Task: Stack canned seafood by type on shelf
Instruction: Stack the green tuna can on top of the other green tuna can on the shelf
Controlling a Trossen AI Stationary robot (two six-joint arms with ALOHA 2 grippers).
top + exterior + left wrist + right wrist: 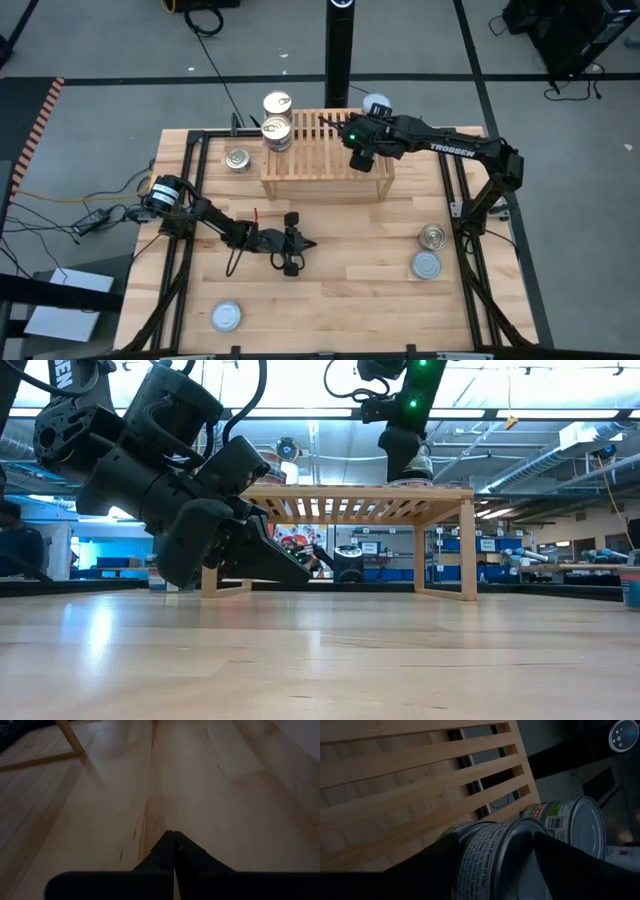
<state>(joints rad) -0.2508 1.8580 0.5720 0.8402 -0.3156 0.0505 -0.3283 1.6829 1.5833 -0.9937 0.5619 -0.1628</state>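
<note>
Right gripper (495,865) is seen over the shelf (310,150) at its right end, fingers spread wide w/ a tin (505,860) between them, standing on another tin (grip can't be confirmed). Left gripper (173,851) is pressed closed, empty, low over the table (360,290). Two tin tops show one behind the other at the shelf's left end

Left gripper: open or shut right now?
Shut. In the left wrist view the left gripper has its two dark fingers pressed together to a point, holding nothing, above the bare table.
</note>
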